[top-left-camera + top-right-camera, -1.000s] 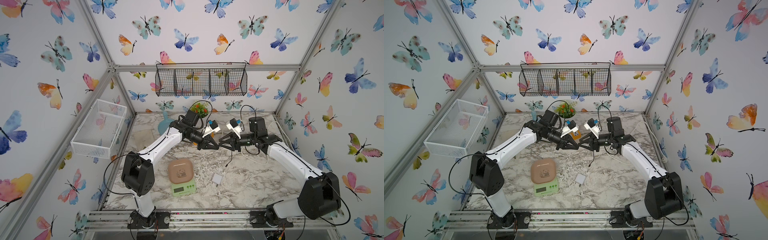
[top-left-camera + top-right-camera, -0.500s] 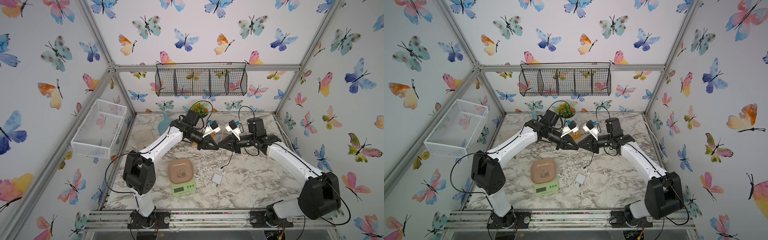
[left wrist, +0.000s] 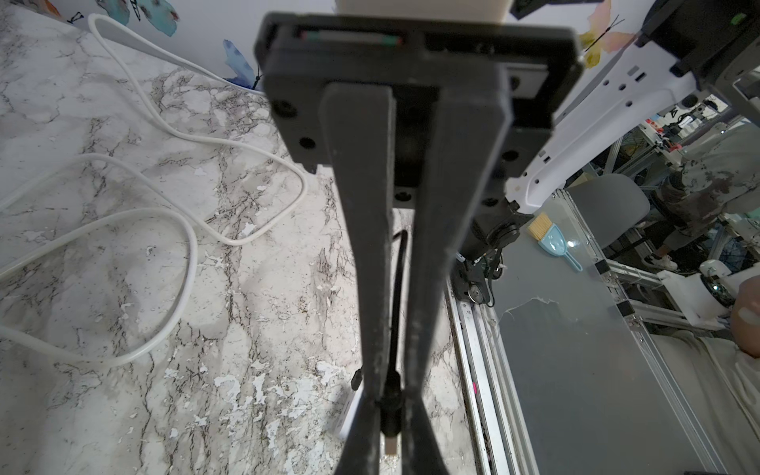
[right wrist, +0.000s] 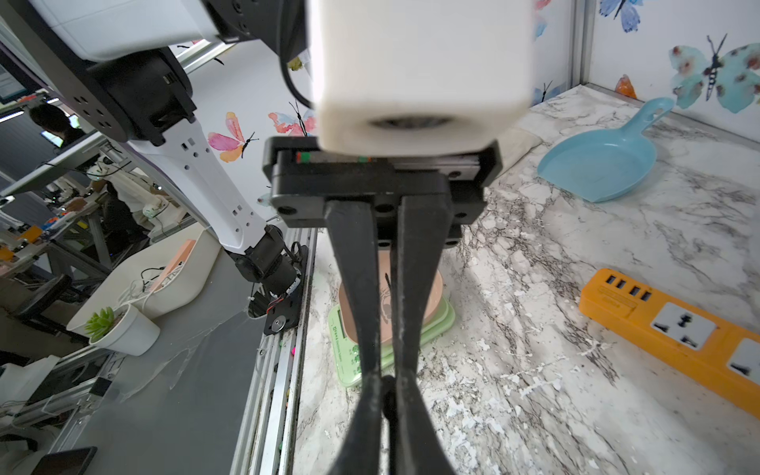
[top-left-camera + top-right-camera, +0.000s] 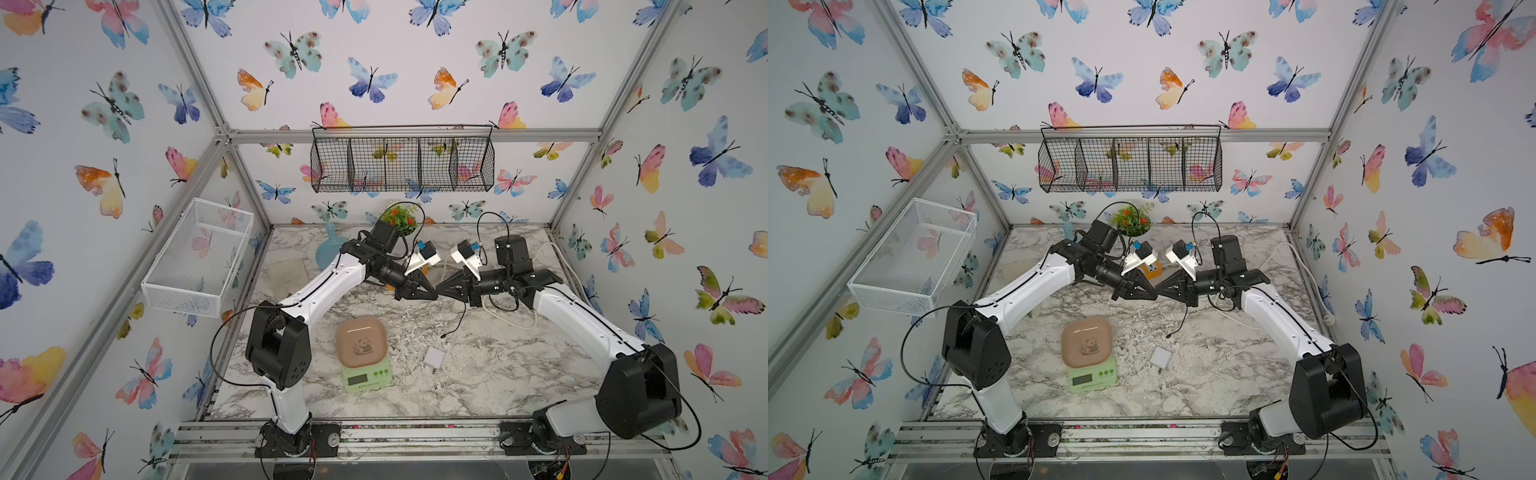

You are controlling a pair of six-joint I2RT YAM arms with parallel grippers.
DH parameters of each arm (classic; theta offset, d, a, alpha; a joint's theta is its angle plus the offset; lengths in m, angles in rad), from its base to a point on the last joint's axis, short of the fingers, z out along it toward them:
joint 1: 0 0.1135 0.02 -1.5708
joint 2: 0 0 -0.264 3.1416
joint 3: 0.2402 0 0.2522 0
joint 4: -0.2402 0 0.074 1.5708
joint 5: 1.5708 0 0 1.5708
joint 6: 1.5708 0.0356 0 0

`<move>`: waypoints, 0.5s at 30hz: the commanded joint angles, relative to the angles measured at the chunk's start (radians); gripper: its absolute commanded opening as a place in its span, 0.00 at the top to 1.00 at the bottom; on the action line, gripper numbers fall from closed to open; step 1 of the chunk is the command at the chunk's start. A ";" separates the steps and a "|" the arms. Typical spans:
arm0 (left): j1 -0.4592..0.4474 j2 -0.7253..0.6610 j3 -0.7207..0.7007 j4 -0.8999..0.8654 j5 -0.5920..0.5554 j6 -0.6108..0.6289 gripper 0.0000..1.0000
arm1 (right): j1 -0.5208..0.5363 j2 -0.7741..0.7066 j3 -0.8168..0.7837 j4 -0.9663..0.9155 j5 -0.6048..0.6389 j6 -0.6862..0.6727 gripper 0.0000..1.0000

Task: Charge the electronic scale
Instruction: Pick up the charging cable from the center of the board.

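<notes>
Tabletop [image 5: 519,374]: marble
Left gripper [image 5: 433,295]: clamped on black cable [image 3: 397,288]
Right gripper [image 5: 440,289]: near-closed, grip unclear
Electronic scale [image 5: 360,345]: apart, base-side of grippers

In the cell: 1 electronic scale [image 5: 362,353], 1 white charger cube [image 5: 434,356], 1 orange power strip [image 4: 674,325] with 4 USB slots showing, 1 black cable [image 5: 459,320], 1 white cord [image 3: 303,187], 1 blue dustpan [image 4: 604,164], 1 potted plant [image 5: 401,218]. Walls: 1 black wire basket [image 5: 402,164], 5 compartments; 1 white mesh basket [image 5: 199,253]. Arms: 2, left arm [image 5: 328,282] and right arm [image 5: 582,320]
</notes>
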 commanded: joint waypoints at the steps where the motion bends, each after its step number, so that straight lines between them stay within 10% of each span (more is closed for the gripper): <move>1: 0.006 -0.020 -0.007 0.041 0.028 -0.015 0.97 | 0.013 0.000 0.018 -0.033 -0.051 -0.023 0.77; 13: 0.007 -0.018 0.001 0.034 0.036 -0.009 0.97 | 0.012 0.010 0.020 -0.044 -0.042 -0.042 0.98; 15: 0.007 -0.022 0.000 0.049 0.031 -0.025 0.81 | 0.012 0.004 0.017 -0.040 -0.026 -0.040 0.98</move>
